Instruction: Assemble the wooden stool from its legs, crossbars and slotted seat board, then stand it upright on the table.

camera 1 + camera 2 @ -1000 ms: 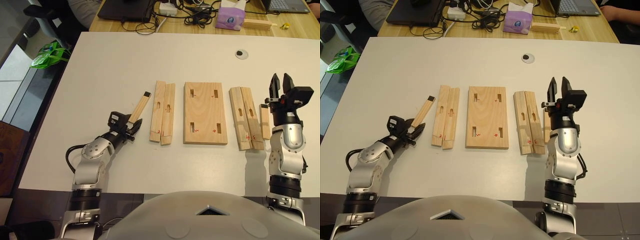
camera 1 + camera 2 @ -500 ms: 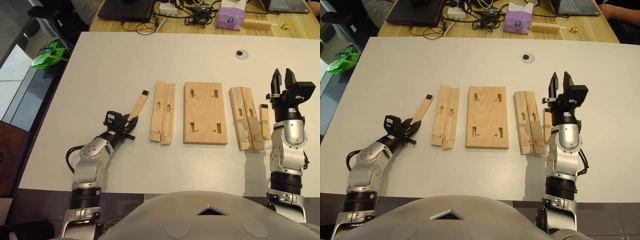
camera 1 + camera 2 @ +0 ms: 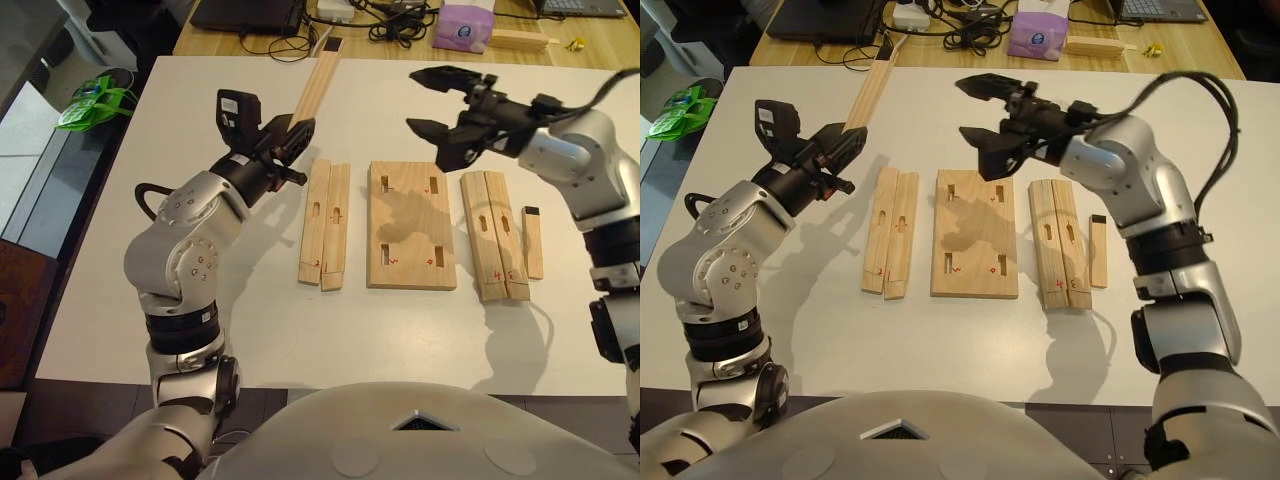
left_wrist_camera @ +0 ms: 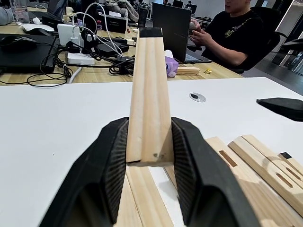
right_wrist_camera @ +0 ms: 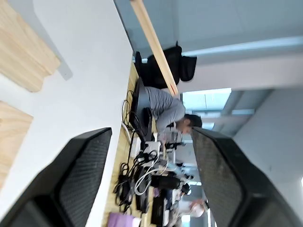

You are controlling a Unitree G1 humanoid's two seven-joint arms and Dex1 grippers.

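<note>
**Stool parts laid out, one crossbar in the air**

The white table (image 3: 136,334) carries everything, and the slotted seat board (image 3: 410,225) lies flat near its middle, four small slots showing, with red marks by some of them. I place everything else from that board.

Just to the robot's left of the seat board lies a pair of legs (image 3: 326,225), side by side and touching, each with one slot, running the same way as the board's long edge. On the board's other side, just to the robot's right, a second pair of legs (image 3: 492,235) lies the same way, also pressed together.

Left of the seat board and raised well above the table is the left gripper (image 3: 292,150). Its two dark fingers (image 4: 113,161) are clamped on the near end of a crossbar (image 3: 318,80). That bar slants up and away, past the left pair of legs, and its dark-capped far end points toward the cluttered wooden desk (image 3: 240,42) beyond the table.

Over the far end of the seat board hangs the right gripper (image 3: 412,99), clear of the wood, with its fingers (image 5: 85,175) partly open and nothing between them. Its shadow falls on the board.

Smallest of the parts, a second crossbar (image 3: 533,242) with a dark far end lies flat on the table, right of the seat board and just outside the right pair of legs.
</note>
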